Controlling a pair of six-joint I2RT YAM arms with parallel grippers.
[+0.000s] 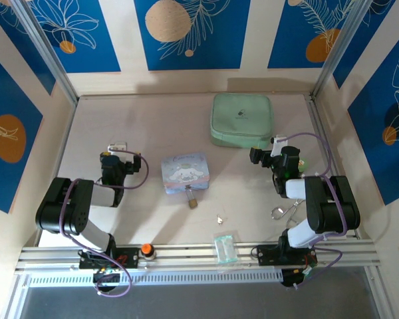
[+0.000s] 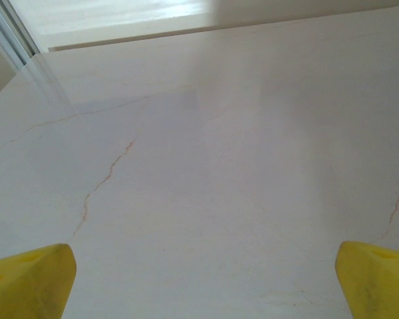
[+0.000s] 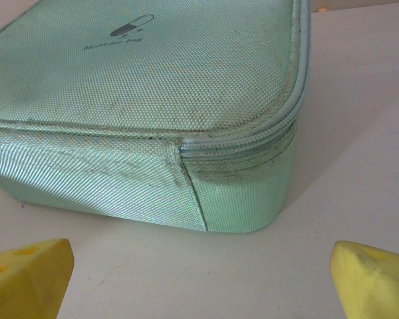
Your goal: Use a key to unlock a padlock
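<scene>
A tiny brass padlock (image 1: 192, 201) lies at the front edge of a pastel blue cartoon box (image 1: 184, 172) in the middle of the table. The small silvery key (image 1: 219, 218) lies flat on the table to its front right, apart from it. My left gripper (image 1: 118, 149) rests far left of the box, open (image 2: 203, 266) over bare tabletop, its yellow fingertips (image 2: 33, 279) wide apart. My right gripper (image 1: 274, 147) sits at the right, open (image 3: 201, 259), its yellow fingertips (image 3: 376, 279) just short of a green bag's corner (image 3: 246, 193). Neither holds anything.
The mint green zip bag (image 1: 242, 119) lies at the back centre-right. A pair of silver scissors lies by the right arm. A clear plastic packet (image 1: 225, 247) and an orange knob (image 1: 146, 249) sit on the front rail. Walls close in left, right and back.
</scene>
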